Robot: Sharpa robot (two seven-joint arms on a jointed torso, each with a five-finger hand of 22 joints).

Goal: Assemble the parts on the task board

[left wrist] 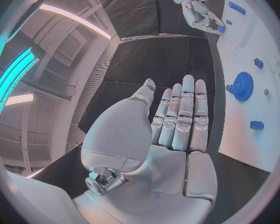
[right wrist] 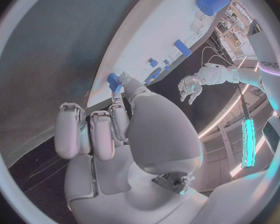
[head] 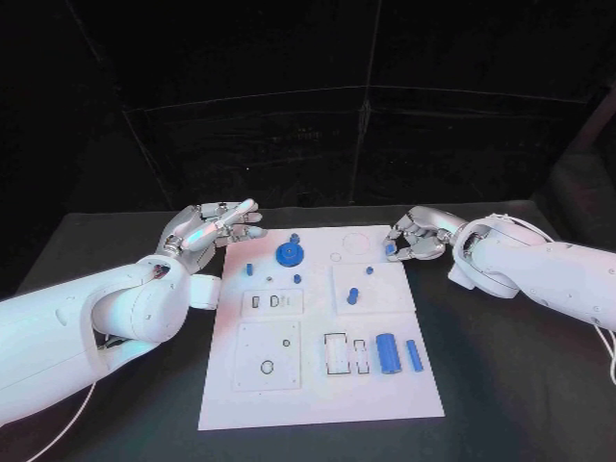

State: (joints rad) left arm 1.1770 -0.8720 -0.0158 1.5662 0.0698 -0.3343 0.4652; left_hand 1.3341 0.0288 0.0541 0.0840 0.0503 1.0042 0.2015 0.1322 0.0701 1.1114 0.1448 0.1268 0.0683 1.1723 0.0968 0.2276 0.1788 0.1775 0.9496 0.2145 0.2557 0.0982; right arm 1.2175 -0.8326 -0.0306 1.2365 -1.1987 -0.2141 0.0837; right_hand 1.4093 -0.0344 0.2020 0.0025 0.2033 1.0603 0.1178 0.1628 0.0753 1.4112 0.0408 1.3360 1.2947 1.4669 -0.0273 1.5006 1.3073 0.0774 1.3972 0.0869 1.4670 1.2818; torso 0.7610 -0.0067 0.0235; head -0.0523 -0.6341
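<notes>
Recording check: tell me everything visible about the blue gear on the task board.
The blue gear is a round toothed wheel, plastic-looking, with a raised hub at its centre. It lies flat in the far part of the white task board, near the board's left side, with small blue pieces close around it. The left wrist view shows its teeth and hub clearly. No hand touches it: the left hand hovers open off the board's left edge, apart from the gear.
</notes>
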